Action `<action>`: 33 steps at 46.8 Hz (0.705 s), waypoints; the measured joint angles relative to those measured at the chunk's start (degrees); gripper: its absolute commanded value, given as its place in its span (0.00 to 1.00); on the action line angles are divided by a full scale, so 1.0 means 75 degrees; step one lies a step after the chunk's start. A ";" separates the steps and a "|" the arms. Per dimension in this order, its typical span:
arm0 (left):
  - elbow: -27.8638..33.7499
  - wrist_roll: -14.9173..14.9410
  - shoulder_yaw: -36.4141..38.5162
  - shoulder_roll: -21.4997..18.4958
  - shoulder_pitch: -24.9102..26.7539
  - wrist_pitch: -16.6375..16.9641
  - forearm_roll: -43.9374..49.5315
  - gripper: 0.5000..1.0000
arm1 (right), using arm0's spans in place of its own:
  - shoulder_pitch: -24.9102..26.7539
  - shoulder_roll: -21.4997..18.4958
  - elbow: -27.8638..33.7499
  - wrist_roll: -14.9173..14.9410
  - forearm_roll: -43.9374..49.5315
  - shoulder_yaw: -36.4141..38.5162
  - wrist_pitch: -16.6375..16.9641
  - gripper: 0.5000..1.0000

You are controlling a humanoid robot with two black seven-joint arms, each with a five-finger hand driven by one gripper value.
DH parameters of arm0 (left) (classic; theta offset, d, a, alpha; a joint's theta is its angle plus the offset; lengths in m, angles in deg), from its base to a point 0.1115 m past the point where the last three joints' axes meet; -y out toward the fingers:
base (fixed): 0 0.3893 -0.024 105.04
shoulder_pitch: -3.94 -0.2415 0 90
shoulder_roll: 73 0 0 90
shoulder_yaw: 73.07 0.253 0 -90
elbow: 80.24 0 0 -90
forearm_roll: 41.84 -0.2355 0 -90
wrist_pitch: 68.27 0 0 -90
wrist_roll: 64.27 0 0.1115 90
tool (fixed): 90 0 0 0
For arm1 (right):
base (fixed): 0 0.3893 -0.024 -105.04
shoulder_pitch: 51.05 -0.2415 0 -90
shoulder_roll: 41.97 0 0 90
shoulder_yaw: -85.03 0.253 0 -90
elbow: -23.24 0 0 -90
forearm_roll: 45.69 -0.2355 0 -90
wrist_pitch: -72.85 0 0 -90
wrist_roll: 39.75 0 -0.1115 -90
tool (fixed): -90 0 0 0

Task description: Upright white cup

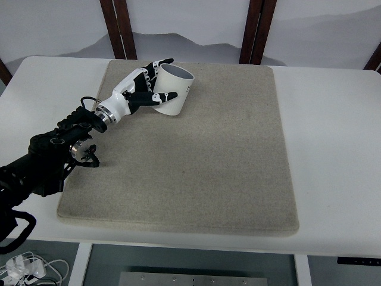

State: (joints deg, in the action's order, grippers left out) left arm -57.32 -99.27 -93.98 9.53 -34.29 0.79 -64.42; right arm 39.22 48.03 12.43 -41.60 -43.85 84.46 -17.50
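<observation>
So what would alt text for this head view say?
A robot's black-and-white left hand grips a white cylindrical cup, slightly tilted, at the far left of a beige felt mat on a white table.
</observation>
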 measured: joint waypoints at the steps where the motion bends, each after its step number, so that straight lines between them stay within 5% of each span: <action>1: -0.0002 0.0000 0.0000 0.0000 0.0000 0.0015 0.0000 0.76 | 0.0000 0.0000 0.0000 0.0001 0.0000 -0.0001 0.0000 0.90; 15: -0.0005 0.0000 0.0196 -0.0033 -0.0013 0.0006 -0.0047 0.99 | 0.0000 0.0000 0.0000 0.0001 0.0000 -0.0003 0.0000 0.90; 33: 0.0006 0.0000 0.0102 -0.0074 -0.0011 -0.0016 -0.0040 1.00 | 0.0000 0.0000 0.0000 0.0001 0.0000 -0.0002 0.0000 0.90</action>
State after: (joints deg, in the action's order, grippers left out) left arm -57.27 -99.27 -93.22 8.98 -34.37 0.67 -64.72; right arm 39.21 48.03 12.43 -41.59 -43.85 84.44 -17.50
